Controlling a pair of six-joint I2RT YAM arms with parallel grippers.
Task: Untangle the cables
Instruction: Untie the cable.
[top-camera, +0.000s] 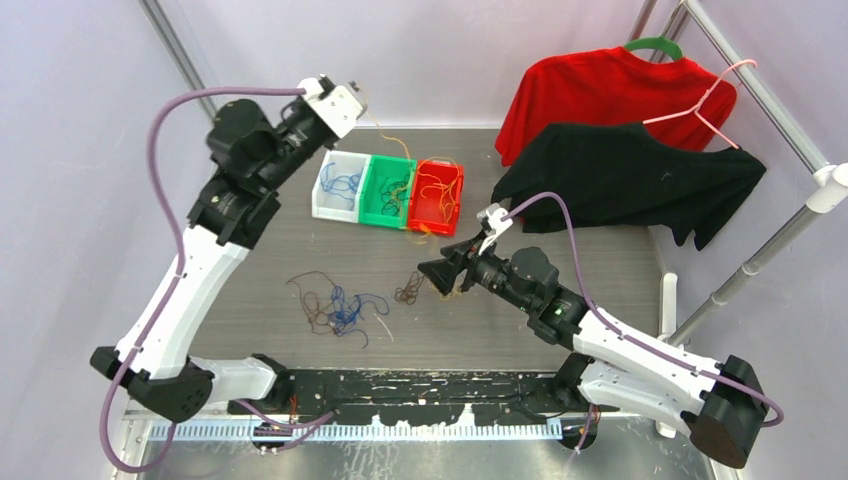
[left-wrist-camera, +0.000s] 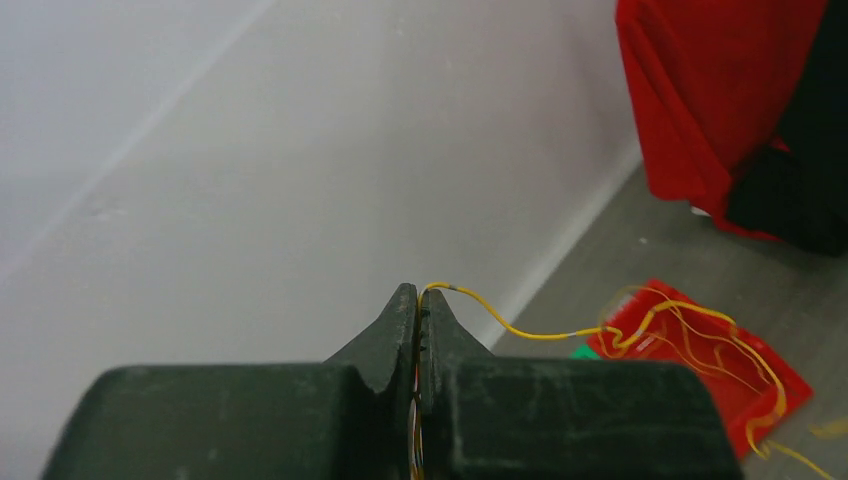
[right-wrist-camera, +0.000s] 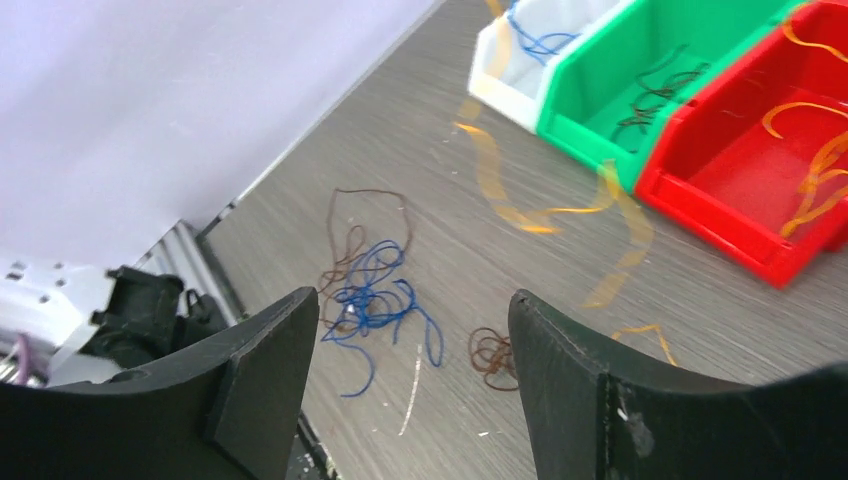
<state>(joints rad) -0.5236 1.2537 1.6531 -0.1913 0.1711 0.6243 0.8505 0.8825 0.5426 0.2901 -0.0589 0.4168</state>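
My left gripper (top-camera: 357, 100) is raised above the bins, shut on a thin yellow cable (left-wrist-camera: 540, 335) that runs from its closed fingertips (left-wrist-camera: 420, 295) down to the red bin (left-wrist-camera: 700, 395). The same cable shows faintly in the top view (top-camera: 385, 138). A clump of blue and brown cables (top-camera: 335, 305) lies on the table, with a small brown coil (top-camera: 408, 293) to its right. My right gripper (top-camera: 432, 272) is open and empty, just right of the coil. In the right wrist view the clump (right-wrist-camera: 370, 295) and coil (right-wrist-camera: 492, 355) lie beyond its open fingertips (right-wrist-camera: 410, 300). A blurred orange cable (right-wrist-camera: 520, 215) crosses above the table.
A white bin (top-camera: 330, 210) with blue cables, a green bin (top-camera: 381, 218) with dark ones and a red bin (top-camera: 425, 225) with orange ones stand at the back. A red shirt (top-camera: 600, 90) and a black shirt (top-camera: 630, 175) on a pink hanger (top-camera: 700, 105) hang at the right.
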